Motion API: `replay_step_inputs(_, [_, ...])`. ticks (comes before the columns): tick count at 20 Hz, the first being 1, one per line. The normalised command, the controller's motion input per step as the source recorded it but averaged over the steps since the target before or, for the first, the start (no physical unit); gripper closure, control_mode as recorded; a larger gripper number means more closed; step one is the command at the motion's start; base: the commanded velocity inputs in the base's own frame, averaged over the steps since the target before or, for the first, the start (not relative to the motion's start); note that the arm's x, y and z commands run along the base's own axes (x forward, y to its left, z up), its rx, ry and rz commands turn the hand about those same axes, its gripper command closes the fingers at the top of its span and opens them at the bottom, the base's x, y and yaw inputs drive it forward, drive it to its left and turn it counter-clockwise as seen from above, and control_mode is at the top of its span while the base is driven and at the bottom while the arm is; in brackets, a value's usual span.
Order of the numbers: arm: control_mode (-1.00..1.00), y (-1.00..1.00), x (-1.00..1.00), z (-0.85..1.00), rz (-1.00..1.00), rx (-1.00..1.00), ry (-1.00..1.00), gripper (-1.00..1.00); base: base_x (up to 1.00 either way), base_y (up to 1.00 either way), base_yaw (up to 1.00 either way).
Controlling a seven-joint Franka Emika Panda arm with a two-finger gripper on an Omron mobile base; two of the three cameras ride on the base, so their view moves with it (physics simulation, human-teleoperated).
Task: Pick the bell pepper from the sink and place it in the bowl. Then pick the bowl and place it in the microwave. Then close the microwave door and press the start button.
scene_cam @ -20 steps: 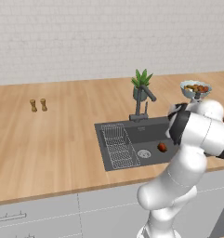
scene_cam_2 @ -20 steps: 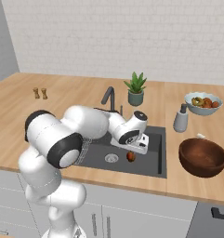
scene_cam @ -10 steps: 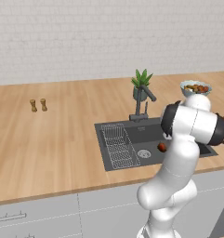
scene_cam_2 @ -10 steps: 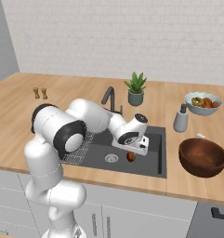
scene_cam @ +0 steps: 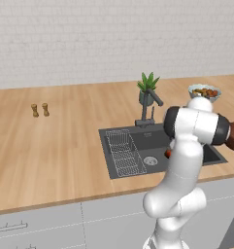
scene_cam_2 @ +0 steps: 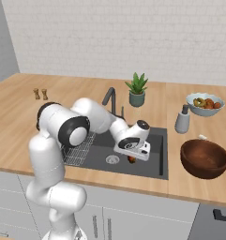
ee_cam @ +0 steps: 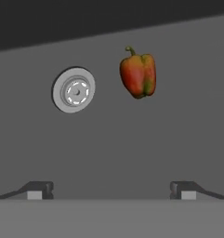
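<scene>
I have the gripper [ee_cam: 111, 190] over the sink [scene_cam_2: 154, 161], fingers spread wide with nothing between them. The bell pepper [ee_cam: 138, 76] lies on the basin floor beside the drain [ee_cam: 74, 90], apart from the fingertips. In the hand view its long axis runs top to bottom, stem toward the top edge.

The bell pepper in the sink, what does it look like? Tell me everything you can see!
The bell pepper is small, rounded and lobed, red-orange with greenish streaks and a short curved green stem. It looks smooth and glossy. It lies alone on the dark grey floor of the sink, beside the round metal drain but apart from it. Nothing else touches it. The open gripper hangs above it, not yet around it.
</scene>
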Motion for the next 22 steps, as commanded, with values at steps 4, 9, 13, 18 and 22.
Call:
replay_step_inputs(4, [-1.00,-0.02,0.09,-0.32,0.00,0.00,0.00,-1.00,0.00,0.00,0.00])
replay_step_inputs(9, [-1.00,-0.05,0.05,-0.20,0.00,0.00,0.00,-1.00,0.00,0.00,0.00])
replay_step_inputs(13, [-1.00,0.00,0.31,-0.20,0.00,0.00,-0.04,-1.00,0.00,0.00,0.00])
replay_step_inputs(18, [-1.00,-0.02,0.36,-0.26,0.00,0.00,-0.05,-1.00,0.00,0.00,0.00])
replay_step_inputs(22, [-1.00,-0.09,0.30,-0.24,0.00,0.00,0.00,-1.00,0.00,0.00,0.00])
